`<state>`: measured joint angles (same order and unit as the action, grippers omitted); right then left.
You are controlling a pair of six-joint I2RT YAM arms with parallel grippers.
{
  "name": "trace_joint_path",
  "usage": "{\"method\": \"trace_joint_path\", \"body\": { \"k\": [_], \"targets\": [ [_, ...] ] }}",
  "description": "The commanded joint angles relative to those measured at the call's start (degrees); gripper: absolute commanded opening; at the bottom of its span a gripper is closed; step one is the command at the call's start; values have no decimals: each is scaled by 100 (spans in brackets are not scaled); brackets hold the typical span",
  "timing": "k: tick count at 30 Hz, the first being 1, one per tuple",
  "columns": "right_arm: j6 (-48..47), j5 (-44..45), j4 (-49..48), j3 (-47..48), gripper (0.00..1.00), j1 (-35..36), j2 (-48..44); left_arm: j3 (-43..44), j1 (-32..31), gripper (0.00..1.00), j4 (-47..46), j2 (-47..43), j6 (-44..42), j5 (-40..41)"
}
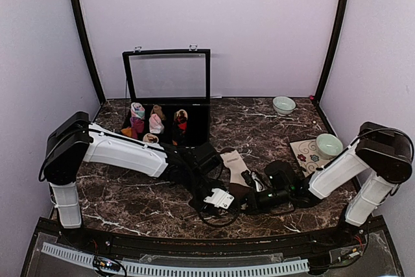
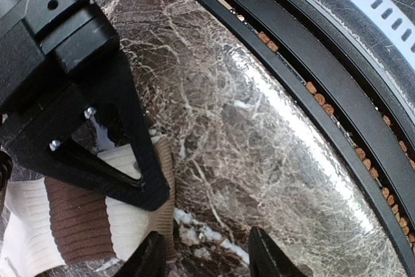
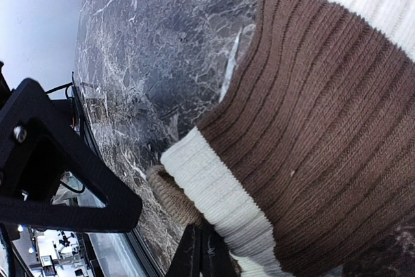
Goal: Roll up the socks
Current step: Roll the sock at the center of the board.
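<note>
Left wrist: left gripper [image 2: 207,261] parted beside cream sock [image 2: 78,222]; right gripper [image 3: 202,251] closed at its brown end. We judge rolling unstarted; next, pinch there.

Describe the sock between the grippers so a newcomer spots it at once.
On the marble table, look at the near middle, where the left gripper and right gripper meet. The cream sock lies there, ribbed with brown bands. Unlike the bundles in the black case behind, it lies unrolled.

One cream sock pair [image 1: 237,163], two bowls [image 1: 283,104] [image 1: 329,145], one box [image 1: 168,76]
</note>
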<state>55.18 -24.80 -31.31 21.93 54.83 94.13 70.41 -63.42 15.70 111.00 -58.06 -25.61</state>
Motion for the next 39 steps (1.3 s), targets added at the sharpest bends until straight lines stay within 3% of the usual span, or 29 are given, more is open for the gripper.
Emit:
{"method": "trace_joint_path", "body": {
  "k": [1, 5, 14, 39],
  "targets": [
    [-12, 222, 1682, -294, 0, -52, 504, 46, -98, 44, -126, -100, -157, 87],
    [26, 130, 1614, -287, 0, -110, 476, 128, -104, 43, -132, 114, -212, 300],
    [2, -26, 1516, -269, 0, -136, 613, 1, -109, 30, -541, 370, -236, 789],
    [-259, -157, 2037, -152, 0, -365, 528, -273, -346, 28, -168, -378, -337, 569]
  ]
}}
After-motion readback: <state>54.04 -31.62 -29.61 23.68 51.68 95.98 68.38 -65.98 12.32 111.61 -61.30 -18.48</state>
